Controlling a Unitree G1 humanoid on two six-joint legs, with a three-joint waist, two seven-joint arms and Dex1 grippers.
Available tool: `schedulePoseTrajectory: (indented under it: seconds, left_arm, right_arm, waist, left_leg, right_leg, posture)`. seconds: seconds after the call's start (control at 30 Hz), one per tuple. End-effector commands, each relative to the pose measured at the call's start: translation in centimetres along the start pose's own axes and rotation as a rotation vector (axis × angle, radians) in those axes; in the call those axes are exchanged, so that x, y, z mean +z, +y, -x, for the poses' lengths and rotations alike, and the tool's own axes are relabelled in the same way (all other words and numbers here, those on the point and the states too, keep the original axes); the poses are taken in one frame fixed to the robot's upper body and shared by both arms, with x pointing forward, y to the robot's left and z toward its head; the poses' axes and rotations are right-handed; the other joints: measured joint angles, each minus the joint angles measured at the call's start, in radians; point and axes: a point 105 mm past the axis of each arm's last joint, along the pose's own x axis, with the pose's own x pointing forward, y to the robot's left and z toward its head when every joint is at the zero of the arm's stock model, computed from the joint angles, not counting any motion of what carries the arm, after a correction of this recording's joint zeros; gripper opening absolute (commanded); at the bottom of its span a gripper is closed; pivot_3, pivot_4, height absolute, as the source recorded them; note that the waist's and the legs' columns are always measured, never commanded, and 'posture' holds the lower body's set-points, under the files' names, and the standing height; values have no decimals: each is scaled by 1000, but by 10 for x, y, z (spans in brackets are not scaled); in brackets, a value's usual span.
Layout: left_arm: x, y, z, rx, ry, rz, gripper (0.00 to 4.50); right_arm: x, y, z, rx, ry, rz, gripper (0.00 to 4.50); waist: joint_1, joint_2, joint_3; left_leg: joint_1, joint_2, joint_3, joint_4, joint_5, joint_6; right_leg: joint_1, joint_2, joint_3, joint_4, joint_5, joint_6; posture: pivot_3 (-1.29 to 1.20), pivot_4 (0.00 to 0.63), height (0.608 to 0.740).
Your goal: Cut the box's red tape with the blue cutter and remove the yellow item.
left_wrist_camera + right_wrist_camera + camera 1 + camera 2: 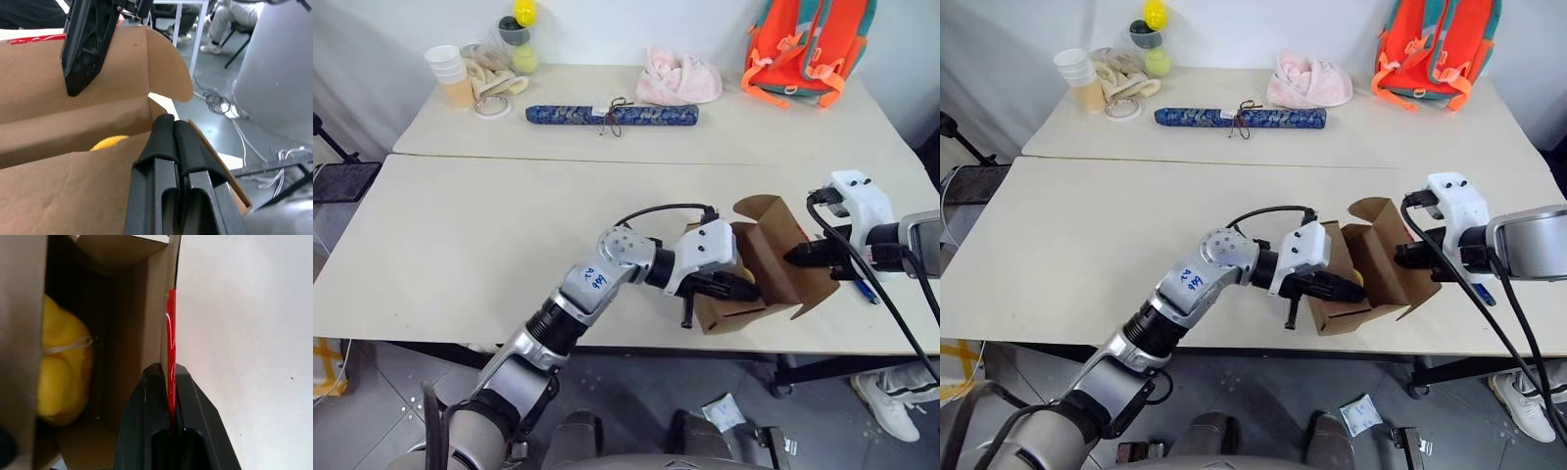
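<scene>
The brown box (734, 313) stands open near the front right edge of the near table. Inside it lies the yellow item (63, 372), which also peeks over the box wall (110, 143). My left gripper (744, 289) is shut, its fingertips (166, 134) at the box's left wall, over the rim. My right gripper (798, 257) is shut on the raised right flap, pinching the edge that carries the red tape (171, 342). The blue cutter (865, 289) lies on the table just under my right gripper.
On the far table lie a dark-blue patterned roll (612, 115), a pink cloth (677, 80), an orange backpack (806, 44), stacked cups (450, 73) and stacked balls (521, 39). The box sits close to the table's front edge (754, 345). A person's shoe (886, 401) is on the floor.
</scene>
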Motion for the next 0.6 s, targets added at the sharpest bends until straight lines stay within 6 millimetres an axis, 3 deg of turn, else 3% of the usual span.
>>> schedulePoseTrajectory:
  seconds: [0.03, 0.43, 0.6]
  left_arm:
    - [-8, -2, 13, 1, 42, 11, 0]
    - [-51, -13, 55, 81, 151, 143, 0]
    - [-59, -17, 69, 116, 168, 177, 0]
  right_arm:
    - [12, -2, 15, -15, -58, 11, 27]
    - [10, -17, 28, -42, 2, 34, 27]
    - [7, -18, 29, -21, 38, 40, 27]
  waist:
    - [0, 0, 0]
    - [2, 1, 0]
    - [8, 1, -1]
  left_leg:
    - [0, 0, 0, 0, 0, 0]
    - [0, 0, 0, 1, 0, 0]
    - [1, 0, 0, 2, 0, 0]
  right_leg:
    - [0, 0, 0, 0, 0, 0]
    - [1, 0, 0, 0, 0, 0]
    - [2, 0, 0, 0, 1, -1]
  posture:
    - [0, 150, 740]
    - [0, 150, 740]
    - [0, 150, 740]
